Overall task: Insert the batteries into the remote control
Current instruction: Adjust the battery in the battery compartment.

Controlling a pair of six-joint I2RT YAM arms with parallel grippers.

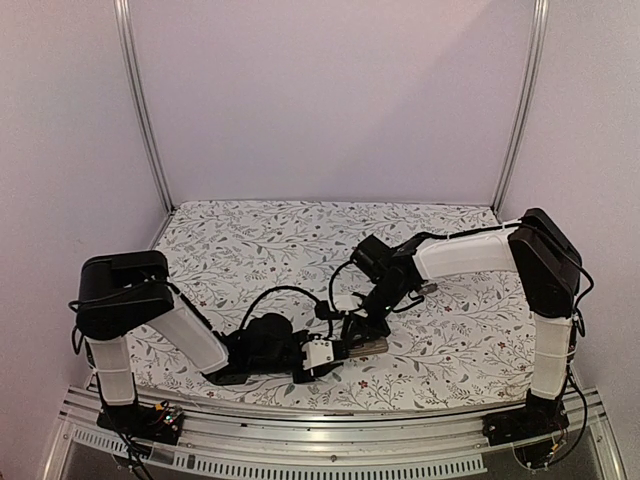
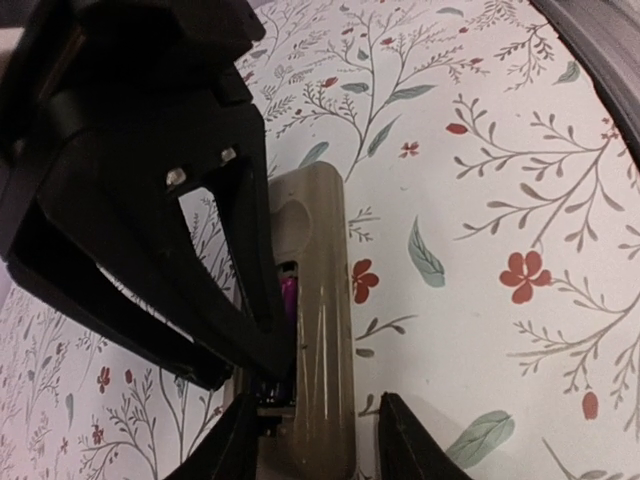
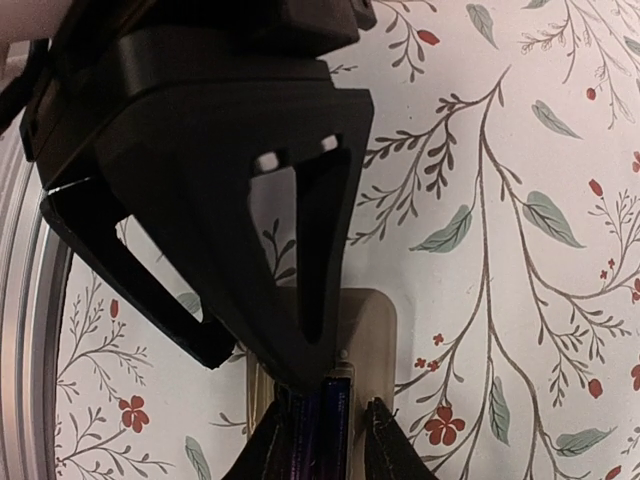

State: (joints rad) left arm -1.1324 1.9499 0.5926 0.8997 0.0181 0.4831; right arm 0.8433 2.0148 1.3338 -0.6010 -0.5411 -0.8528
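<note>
Black fingers [image 3: 385, 445] of the right gripper [image 3: 328, 408] fill the bottom of the right wrist view, drawn in on a dark, purple-sheened cylindrical battery [image 3: 325, 432]. They appear to bracket it, with a gap showing on one side. Directly beneath them lies the small rectangular remote control [image 3: 372, 325], its grey-tan back facing up and its battery slot open.

The battery's long axis runs along the remote's long axis, so the seating move looks like a push straight down into the slot rather than a turn. The right arm is the one on top of the job.

From the left wrist the left gripper [image 2: 318, 415] straddles the remote's end: one finger sits against its edge, while a sliver of the floral-cloth bench [image 2: 500, 150] shows beside the other, so whether it clamps or only brackets the handset cannot be told.

In the top view the remote [image 1: 368, 348] lies lengthwise left to right, near the middle of the bench's near edge — the left arm reaching it from the left, the right from the far right. A second battery cannot be made out.
</note>
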